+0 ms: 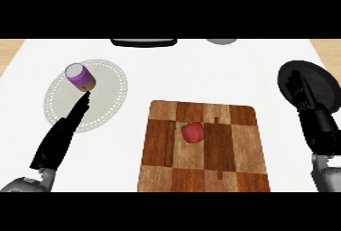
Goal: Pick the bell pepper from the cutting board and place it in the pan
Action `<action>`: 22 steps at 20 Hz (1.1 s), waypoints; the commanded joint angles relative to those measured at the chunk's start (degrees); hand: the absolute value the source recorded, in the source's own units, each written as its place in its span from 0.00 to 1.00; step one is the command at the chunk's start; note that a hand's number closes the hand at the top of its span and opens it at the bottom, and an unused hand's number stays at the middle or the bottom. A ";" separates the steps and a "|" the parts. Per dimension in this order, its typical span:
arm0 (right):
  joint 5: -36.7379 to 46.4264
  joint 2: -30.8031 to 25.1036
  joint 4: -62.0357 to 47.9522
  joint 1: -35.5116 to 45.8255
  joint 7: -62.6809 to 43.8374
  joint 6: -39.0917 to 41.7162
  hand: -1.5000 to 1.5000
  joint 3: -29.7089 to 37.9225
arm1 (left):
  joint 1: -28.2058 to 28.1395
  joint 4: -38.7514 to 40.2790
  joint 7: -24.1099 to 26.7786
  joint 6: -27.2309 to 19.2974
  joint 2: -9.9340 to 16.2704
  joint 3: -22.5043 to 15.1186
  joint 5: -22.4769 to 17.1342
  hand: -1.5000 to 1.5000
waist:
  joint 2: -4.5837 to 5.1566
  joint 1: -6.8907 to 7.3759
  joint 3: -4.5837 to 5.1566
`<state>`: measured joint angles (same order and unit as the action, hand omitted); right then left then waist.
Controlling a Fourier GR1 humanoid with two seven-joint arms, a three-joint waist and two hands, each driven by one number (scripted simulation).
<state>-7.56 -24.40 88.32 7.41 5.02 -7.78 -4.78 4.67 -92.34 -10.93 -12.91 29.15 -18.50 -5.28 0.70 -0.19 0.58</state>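
While the bell pepper [192, 132] lies untouched on the cutting board [204, 173], roughly mid-board and slightly toward the far-left quadrant, no hand is near it. Pepper: red, small, lying on its side; stem end w/ green stalk points up-left toward the far side, so long axis runs approx. far-left to near-right. Judgement: light, fairly stiff hollow shell, waxy skin likely slippery; best taken across the widest part of the body, fingers & thumb on opp. flanks, not by the stalk. Fragility low.

Pan [322, 86]: dark, round, at right edge of the white counter [200, 67], well apart from board. Right hand [300, 92] sits over the pan, fingers straight & relaxed, close together, holding nothing. Left hand [80, 106]: fingers straight, extended, tips touching or just beside a purple can [80, 77] standing upright on a lace-edged grey plate [110, 97] at left; not clamped on it.

Two objects at far counter edge, dark & grey, cut off; cannot identify.

Status: pick not yet begun.
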 commanded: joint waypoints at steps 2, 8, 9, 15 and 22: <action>11.45 0.13 1.80 7.49 -0.42 1.45 1.00 -12.01 | 1.23 0.86 0.98 2.67 -3.80 0.15 -4.57 0.50 | -0.36 2.29 -0.36; 34.77 -11.95 6.06 23.84 2.16 5.25 1.00 -21.82 | 0.58 0.16 0.08 4.81 -12.42 -3.79 -11.57 0.50 | -1.05 6.68 0.96; 37.17 -9.19 4.82 25.48 2.68 4.75 0.00 -24.91 | 1.71 1.26 -0.14 5.28 -13.63 -2.59 -13.71 0.50 | 0.06 6.10 0.24; 46.90 6.12 -3.87 31.86 5.71 1.26 0.00 -36.29 | 1.18 4.32 1.64 5.52 -16.55 -1.07 -15.56 0.50 | -0.40 2.11 -0.49; 63.02 4.89 -9.39 39.53 -17.43 23.11 0.00 -49.92 | 1.31 4.62 1.01 6.22 -14.57 0.82 -16.13 0.50 | -1.59 1.27 -0.13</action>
<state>47.72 -20.27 81.76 43.36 -3.71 6.60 -48.10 5.78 -88.16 -9.69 -6.52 14.81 -18.00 -21.26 -0.38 1.90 0.39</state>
